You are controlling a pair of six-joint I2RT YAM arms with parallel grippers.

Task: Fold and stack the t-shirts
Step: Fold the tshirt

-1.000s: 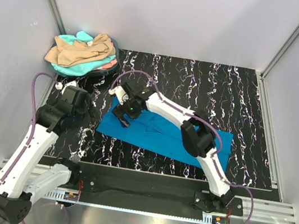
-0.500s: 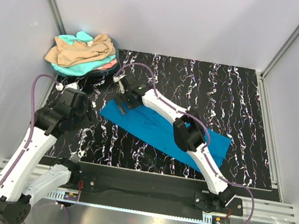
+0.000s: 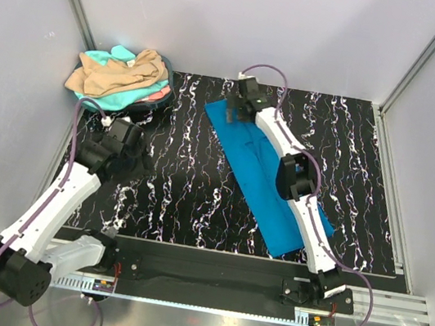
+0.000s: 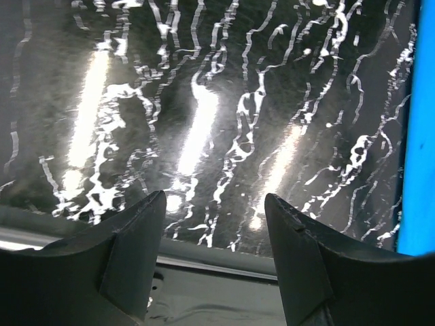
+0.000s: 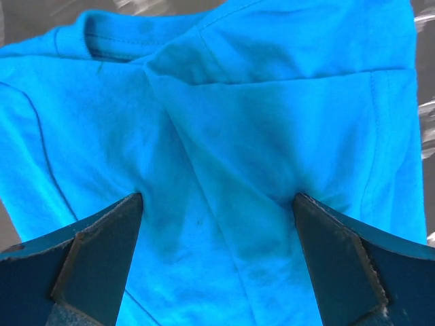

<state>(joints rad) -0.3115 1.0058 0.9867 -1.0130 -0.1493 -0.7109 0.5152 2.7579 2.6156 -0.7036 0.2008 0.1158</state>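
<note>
A bright blue t-shirt (image 3: 269, 179), folded into a long strip, lies slanted from the far middle of the table toward the near right. My right gripper (image 3: 239, 107) stands at its far, collar end. In the right wrist view that gripper (image 5: 217, 200) is open wide, both fingertips (image 5: 129, 204) pressing on the blue cloth (image 5: 231, 122) just below the collar (image 5: 109, 37). My left gripper (image 3: 125, 142) hovers at the left, open and holding nothing (image 4: 214, 204) over bare table. Tan, mint and coral t-shirts (image 3: 120, 73) sit heaped at the far left corner.
The black marbled table (image 3: 179, 198) has white walls and metal posts on three sides. A strip of the blue shirt (image 4: 420, 136) shows at the right edge of the left wrist view. The table's edge rail (image 4: 204, 268) runs just under the left fingers.
My right arm has swept the shirt's collar end from the left middle to the far middle, turning the strip to run near-to-far. The left arm has shifted slightly farther back.
</note>
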